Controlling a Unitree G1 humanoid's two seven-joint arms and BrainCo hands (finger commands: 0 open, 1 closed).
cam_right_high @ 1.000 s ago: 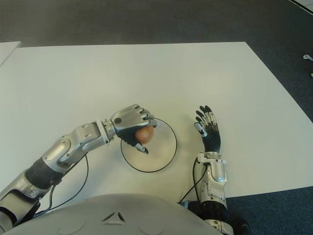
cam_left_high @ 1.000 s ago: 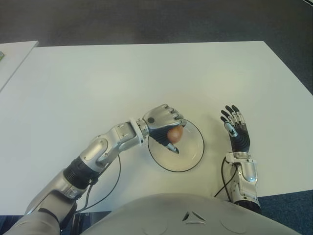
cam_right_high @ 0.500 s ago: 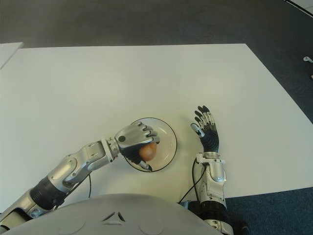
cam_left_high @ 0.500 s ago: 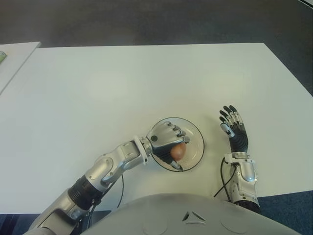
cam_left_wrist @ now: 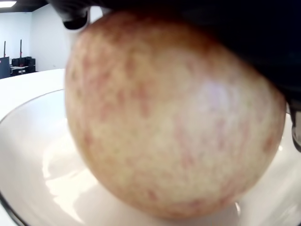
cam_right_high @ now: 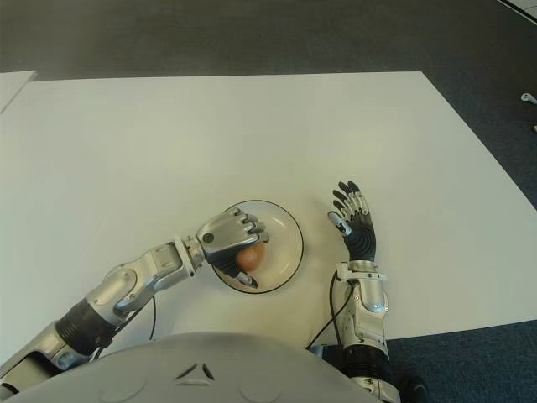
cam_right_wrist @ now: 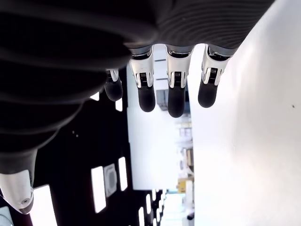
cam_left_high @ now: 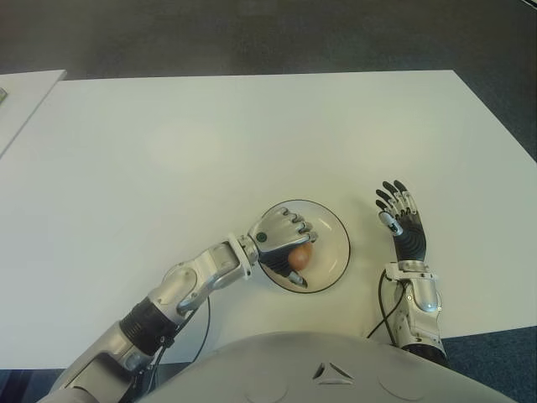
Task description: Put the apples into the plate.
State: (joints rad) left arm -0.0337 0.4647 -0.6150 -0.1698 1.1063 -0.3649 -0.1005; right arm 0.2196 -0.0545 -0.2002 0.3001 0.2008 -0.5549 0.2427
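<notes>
White table (cam_left_high: 210, 143), dark floor beyond. L hand (cam_left_high: 284, 242) curled round apple (cam_left_high: 299, 254), low over plate (cam_left_high: 334, 243), approx 9 o'clock side. R hand (cam_left_high: 403, 222) idle, fingers spread, at plate's 3 o'clock. Risk: release near rim, apple rolls off onto table.

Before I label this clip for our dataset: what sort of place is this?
Probably an office or lab: a plain white table on dark carpet, bare except for a plate where the left robot hand holds an apple.
</notes>
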